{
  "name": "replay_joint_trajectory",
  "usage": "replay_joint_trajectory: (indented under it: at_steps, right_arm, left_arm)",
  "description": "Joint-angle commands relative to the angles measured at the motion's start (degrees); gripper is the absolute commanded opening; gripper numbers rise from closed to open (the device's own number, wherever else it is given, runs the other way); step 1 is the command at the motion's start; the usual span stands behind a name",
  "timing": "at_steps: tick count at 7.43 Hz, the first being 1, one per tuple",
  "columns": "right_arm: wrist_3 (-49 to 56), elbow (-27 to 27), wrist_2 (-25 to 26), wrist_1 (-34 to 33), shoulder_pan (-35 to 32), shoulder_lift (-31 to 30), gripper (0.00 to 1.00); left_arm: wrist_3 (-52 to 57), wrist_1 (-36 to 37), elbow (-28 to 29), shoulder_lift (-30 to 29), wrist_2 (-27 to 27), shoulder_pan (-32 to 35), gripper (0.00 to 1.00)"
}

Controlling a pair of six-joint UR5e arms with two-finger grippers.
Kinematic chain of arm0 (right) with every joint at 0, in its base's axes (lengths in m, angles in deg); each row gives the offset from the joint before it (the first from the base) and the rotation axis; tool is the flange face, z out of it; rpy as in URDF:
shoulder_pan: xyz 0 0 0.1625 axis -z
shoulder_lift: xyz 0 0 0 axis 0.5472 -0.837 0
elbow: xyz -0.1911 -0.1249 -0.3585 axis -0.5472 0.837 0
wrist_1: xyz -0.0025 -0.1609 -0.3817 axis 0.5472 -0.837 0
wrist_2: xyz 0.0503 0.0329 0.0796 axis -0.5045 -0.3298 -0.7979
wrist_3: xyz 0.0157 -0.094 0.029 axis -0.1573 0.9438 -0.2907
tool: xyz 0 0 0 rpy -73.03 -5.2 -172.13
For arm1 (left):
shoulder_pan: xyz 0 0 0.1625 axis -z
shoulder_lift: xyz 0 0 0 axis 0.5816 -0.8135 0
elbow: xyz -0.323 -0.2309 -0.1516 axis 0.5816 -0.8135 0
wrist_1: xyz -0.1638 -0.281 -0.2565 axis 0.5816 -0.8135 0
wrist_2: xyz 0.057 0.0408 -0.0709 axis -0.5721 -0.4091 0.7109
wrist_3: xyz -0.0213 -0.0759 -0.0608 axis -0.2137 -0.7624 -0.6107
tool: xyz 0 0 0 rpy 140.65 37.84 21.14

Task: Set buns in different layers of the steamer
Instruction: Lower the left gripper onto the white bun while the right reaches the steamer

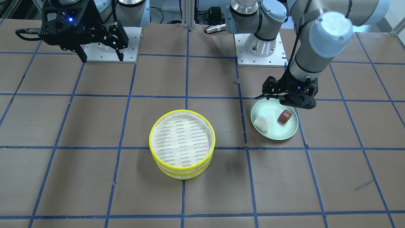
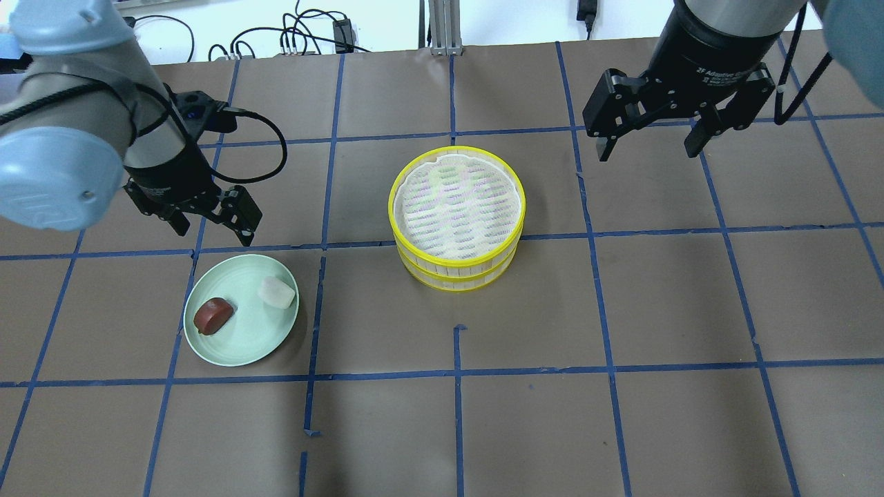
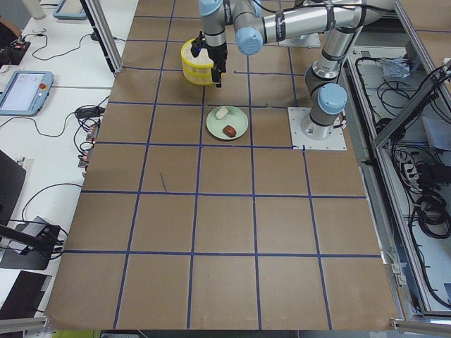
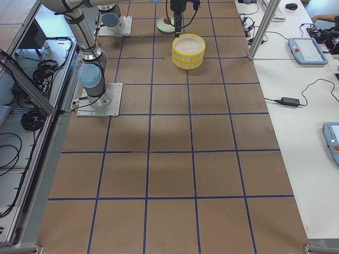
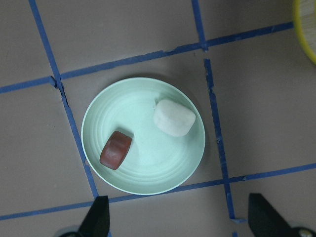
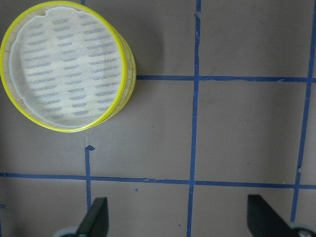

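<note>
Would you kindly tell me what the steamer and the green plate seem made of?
The steamer: glossy yellow rims, likely plastic; pale slatted walls, bamboo or plastic; whitish woven-mesh floor, probably fabric. The plate: smooth pale green with moulded concentric rings, likely plastic or melamine, possibly glazed ceramic.

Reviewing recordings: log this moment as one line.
left gripper: open, near plate | right gripper: open, empty | white bun, reddish-brown bun: on plate | steamer: stacked, top tray empty

You're in a robotics lab: 2 arms bolted to metal plates (image 3: 317,130) on a counter (image 3: 225,232) gridded with blue tape (image 3: 199,192), teach pendants (image 3: 25,91) on side benches, loose cables (image 4: 21,114), aluminium framing (image 3: 102,35).
</note>
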Motion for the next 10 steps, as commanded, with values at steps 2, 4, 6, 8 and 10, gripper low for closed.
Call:
replay_joint_trajectory:
  at_steps: [2,4,6,8,10]
  right_arm:
    - [-1.6,-1.3,-1.2,-8.3,-0.3,7.5,1.0]
    - [-3.8,-1.8,0.6,-11.9,-2.6,12.9,1.0]
    - [-10.3,-2.2,0.8,-20.9,-7.5,17.8,1.0]
    - [-15.3,-4.0,1.0,-25.3,-9.3,21.9,1.0]
    - [-16.9,-6.2,1.1,-30.8,-9.6,23.8,1.0]
  left_arm:
    - [-0.6,6.0,-2.4,-7.9,-0.4,0.0,0.98]
    - [-0.7,6.9,-4.1,-12.2,-0.2,0.0,0.98]
    - [-2.1,8.2,-5.2,-14.0,-0.1,0.0,0.98]
    - [-4.4,8.3,-5.9,-13.9,-0.1,0.0,0.54]
    - [-8.3,8.4,-5.8,-14.0,0.2,0.1,0.25]
